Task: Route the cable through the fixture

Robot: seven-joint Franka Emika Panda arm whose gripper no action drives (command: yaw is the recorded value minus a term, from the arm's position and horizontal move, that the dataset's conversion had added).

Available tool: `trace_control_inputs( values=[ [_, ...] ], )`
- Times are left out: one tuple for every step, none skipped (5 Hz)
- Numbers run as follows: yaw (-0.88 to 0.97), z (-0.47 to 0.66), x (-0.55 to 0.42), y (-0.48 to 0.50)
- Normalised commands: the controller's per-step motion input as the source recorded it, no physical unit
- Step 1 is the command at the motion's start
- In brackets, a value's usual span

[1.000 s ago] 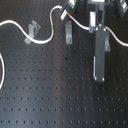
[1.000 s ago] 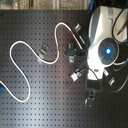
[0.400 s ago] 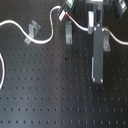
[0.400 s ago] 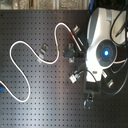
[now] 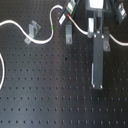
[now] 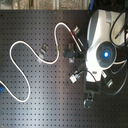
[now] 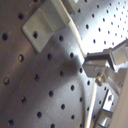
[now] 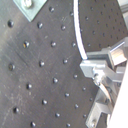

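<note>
Fingers (image 7: 107, 60) beside cable (image 5: 42, 40); clip (image 5: 34, 29) near.

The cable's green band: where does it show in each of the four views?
First exterior view: the green band is on the cable near the top centre, between two fixture clips.
Second exterior view: the band sits mid-frame, beside the shared landmark, the clip.
First wrist view: cable visible, no band.
Second wrist view: cable visible, no band.

White cable (image 5: 42, 39), green band (image 5: 52, 28), black perforated board (image 5: 45, 90)
</note>
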Motion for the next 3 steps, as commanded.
trace_control_inputs(
  values=[
    [0.0,0.44,-0.047,0.069],
    [0.0,0.46,-0.185,0.025],
    [0.0,0.09,-0.071,0.008]
  ],
)
